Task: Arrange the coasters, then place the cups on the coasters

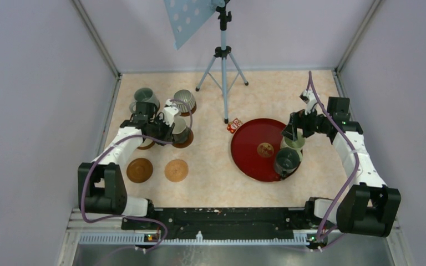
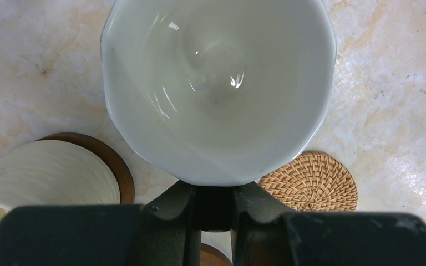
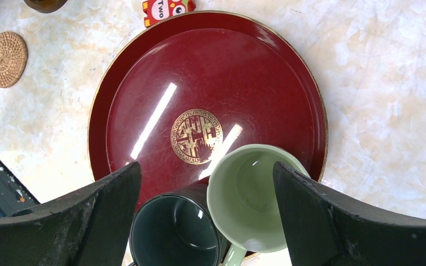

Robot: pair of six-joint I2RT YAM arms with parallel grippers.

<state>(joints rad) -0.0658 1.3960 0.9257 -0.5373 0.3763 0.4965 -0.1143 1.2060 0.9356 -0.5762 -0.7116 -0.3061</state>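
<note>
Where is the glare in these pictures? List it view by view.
Right wrist: two bright white streaks across the red tray, one brushing its gold emblem. Left wrist: small sharp glints inside the white cup; the woven coaster is matte. Top external: soft, even light, no strong glare.

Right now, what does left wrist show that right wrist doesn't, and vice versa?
Left wrist only: the left gripper pinching the rim of a white cup, and a cream cup on a dark wooden coaster.
Right wrist only: the open right gripper over a pale green cup and a dark teal cup at the red tray edge, plus a red card.
Both: the marbled tabletop and a light woven coaster, possibly the same one.
</note>
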